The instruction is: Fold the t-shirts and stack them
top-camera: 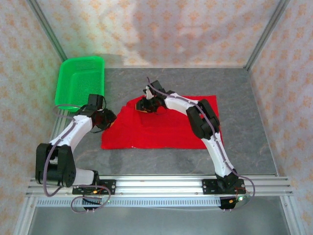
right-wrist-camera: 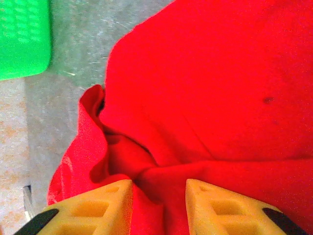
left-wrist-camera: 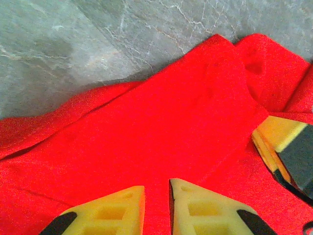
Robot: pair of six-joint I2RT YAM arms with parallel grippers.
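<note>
The bright red t-shirt [top-camera: 166,128] lies flattened on the grey table, its left end rumpled, with no print showing. My left gripper [top-camera: 108,119] hangs over the shirt's left edge. In the left wrist view its jaws [left-wrist-camera: 156,185] stand a narrow gap apart just above the red cloth [left-wrist-camera: 161,122], pinching nothing that I can see. My right gripper [top-camera: 145,104] is at the shirt's far left corner. Its jaws [right-wrist-camera: 159,182] stand wider apart, and a raised fold of the t-shirt [right-wrist-camera: 161,169] lies between them. A yellow and black finger [left-wrist-camera: 276,134] of the right gripper shows at the right edge.
The green mesh basket [top-camera: 80,81] stands at the back left, close to the left arm, and its corner [right-wrist-camera: 24,39] shows beyond the shirt. Bare grey table [top-camera: 244,98] lies to the right of the shirt. Patterned walls close in the back and both sides.
</note>
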